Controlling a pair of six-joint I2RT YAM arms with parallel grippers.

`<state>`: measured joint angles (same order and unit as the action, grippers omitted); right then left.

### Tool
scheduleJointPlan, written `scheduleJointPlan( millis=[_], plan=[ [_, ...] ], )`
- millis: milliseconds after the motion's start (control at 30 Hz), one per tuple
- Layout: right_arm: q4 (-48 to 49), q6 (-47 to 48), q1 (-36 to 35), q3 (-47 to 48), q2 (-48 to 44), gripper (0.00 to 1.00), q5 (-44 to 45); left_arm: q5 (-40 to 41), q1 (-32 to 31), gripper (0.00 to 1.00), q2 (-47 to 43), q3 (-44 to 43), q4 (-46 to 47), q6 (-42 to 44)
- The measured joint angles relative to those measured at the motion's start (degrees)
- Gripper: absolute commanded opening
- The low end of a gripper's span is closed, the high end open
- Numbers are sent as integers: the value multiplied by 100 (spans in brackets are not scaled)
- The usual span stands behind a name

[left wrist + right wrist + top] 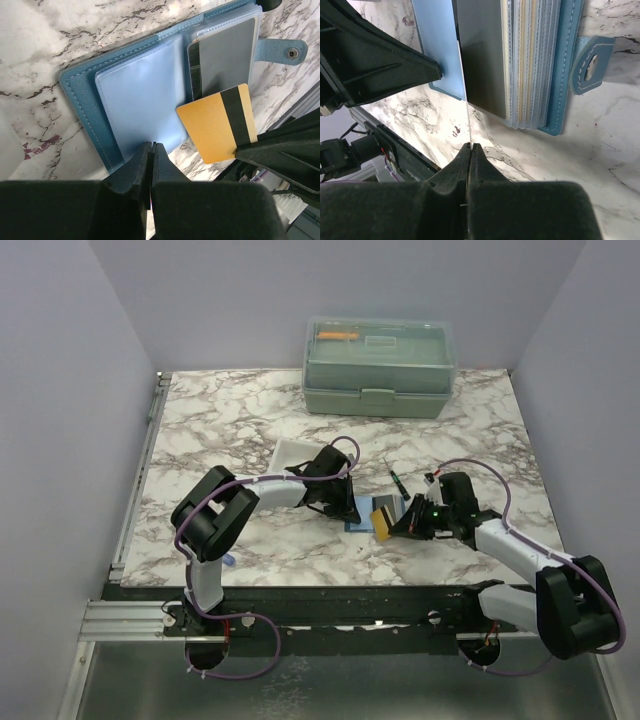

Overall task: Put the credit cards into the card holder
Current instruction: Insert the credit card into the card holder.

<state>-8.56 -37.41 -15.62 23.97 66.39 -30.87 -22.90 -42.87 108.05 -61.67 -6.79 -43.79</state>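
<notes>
The blue card holder (362, 512) lies open on the marble table, its clear sleeves up (82, 95) (567, 60). A grey card (225, 60) (482, 60) sits in its right-hand sleeve. My right gripper (397, 527) (470, 146) is shut on a yellow-orange credit card with a black stripe (383, 519) (215, 125). It holds the card at the holder's near edge, one corner over the grey card's sleeve. The card shows edge-on in the right wrist view (468, 131). My left gripper (345, 510) (151, 145) is shut, its tips at the near edge of the left sleeve.
A large pale green lidded box (380, 365) stands at the back. A white tray (290, 455) lies behind my left gripper. A thin dark pen (396, 481) lies just behind the holder. The holder's snap tab (590, 65) sticks out to the right.
</notes>
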Motion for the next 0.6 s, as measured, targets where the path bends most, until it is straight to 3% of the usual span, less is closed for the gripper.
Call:
scheduleJointPlan(
  millis=[600],
  plan=[
    [608,92,0,264,671,0,81,24,0,0,-4,26,26,13]
  ],
)
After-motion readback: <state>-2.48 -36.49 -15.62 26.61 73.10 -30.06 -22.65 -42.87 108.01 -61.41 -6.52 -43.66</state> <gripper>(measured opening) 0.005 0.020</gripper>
